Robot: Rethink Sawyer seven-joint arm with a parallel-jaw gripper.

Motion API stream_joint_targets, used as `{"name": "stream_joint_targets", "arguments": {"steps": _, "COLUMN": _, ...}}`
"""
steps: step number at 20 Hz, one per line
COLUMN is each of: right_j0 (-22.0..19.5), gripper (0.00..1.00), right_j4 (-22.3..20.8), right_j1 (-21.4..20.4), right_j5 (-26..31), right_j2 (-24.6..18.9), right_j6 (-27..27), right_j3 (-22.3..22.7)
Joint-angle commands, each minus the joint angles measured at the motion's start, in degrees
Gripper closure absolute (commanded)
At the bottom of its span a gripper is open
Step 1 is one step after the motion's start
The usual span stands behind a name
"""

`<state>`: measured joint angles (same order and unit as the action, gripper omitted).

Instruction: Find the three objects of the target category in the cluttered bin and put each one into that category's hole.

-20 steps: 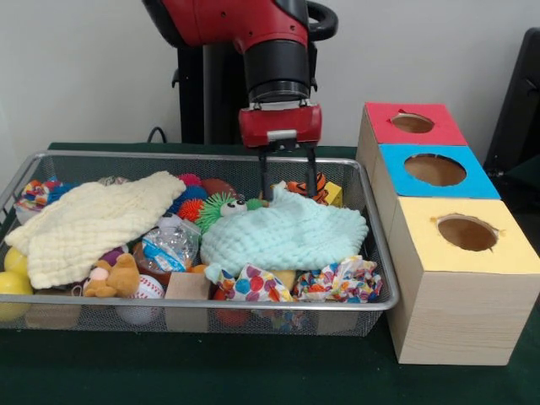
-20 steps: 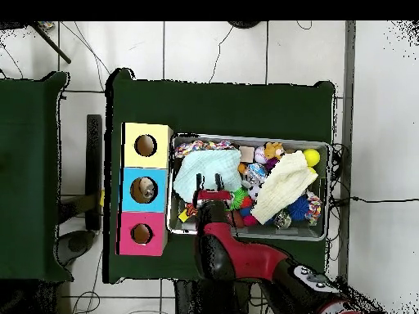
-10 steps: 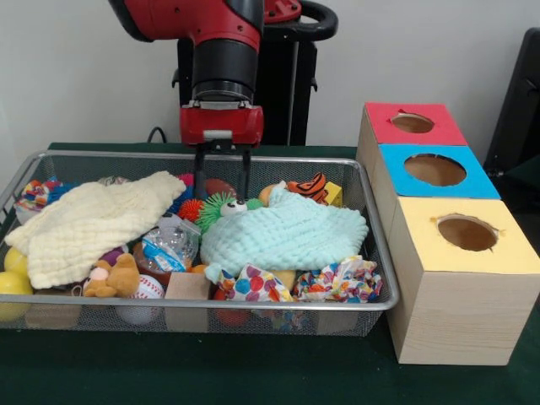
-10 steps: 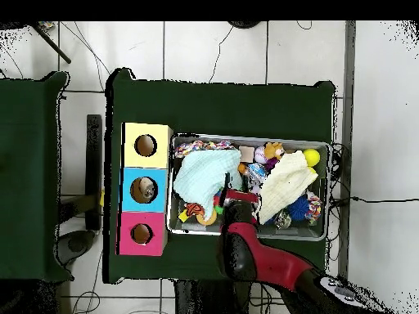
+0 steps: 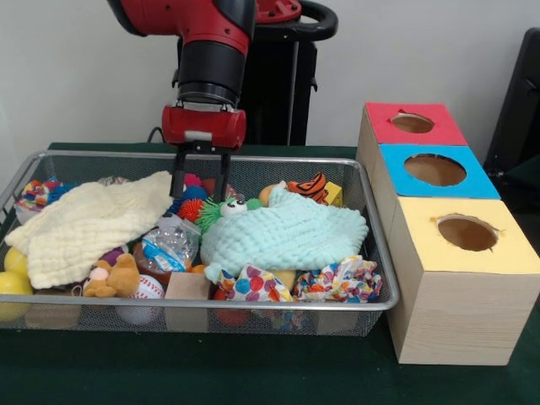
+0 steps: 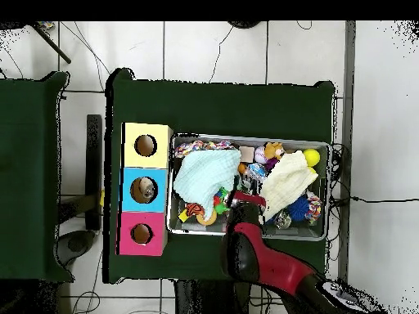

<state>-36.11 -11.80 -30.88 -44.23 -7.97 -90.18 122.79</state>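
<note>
My gripper (image 5: 200,179) hangs open over the back of the wire bin (image 5: 253,301), with nothing between its fingers. Its tips reach down among spiky balls: an orange one (image 5: 192,209) and a blue one (image 5: 191,193). A green spiky toy with eyes (image 5: 221,207) lies just to its right, against a mint cloth (image 5: 287,229). A cream cloth (image 5: 93,219) covers the bin's left part. From overhead, the gripper (image 6: 247,196) sits between the mint cloth (image 6: 204,173) and the cream cloth (image 6: 288,181). Red (image 5: 412,124), blue (image 5: 434,169) and yellow (image 5: 467,234) boxes with holes stand beside the bin.
A tiger toy (image 5: 308,186) and a yellow block (image 5: 333,194) lie at the back right of the bin. A teddy bear (image 5: 114,277), baseball (image 5: 148,287), wooden block (image 5: 187,287), patterned cloth pieces (image 5: 337,283) and yellow balls (image 5: 13,283) crowd the front. Something lies inside the blue box's hole (image 6: 145,189).
The gripper has moved along the bin's back edge, from above the tiger toy to above the spiky balls, and dipped slightly. It stays open and empty.
</note>
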Motion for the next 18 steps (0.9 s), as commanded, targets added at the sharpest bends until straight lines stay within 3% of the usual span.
{"name": "stream_joint_targets", "arguments": {"steps": 1, "right_j0": 3.5, "gripper": 0.00, "right_j4": 6.3, "right_j1": 0.7, "right_j5": 5.3, "right_j2": 3.3, "right_j6": -9.0, "right_j3": -4.7}}
{"name": "stream_joint_targets", "arguments": {"steps": 9, "right_j0": 6.1, "gripper": 0.00, "right_j4": 9.1, "right_j1": 1.6, "right_j5": 8.5, "right_j2": 5.8, "right_j6": -9.0, "right_j3": -4.2}}
{"name": "stream_joint_targets", "arguments": {"steps": 18, "right_j0": 5.9, "gripper": 0.00, "right_j4": 7.8, "right_j1": 3.5, "right_j5": 11.8, "right_j2": 5.2, "right_j6": -9.9, "right_j3": -6.4}}
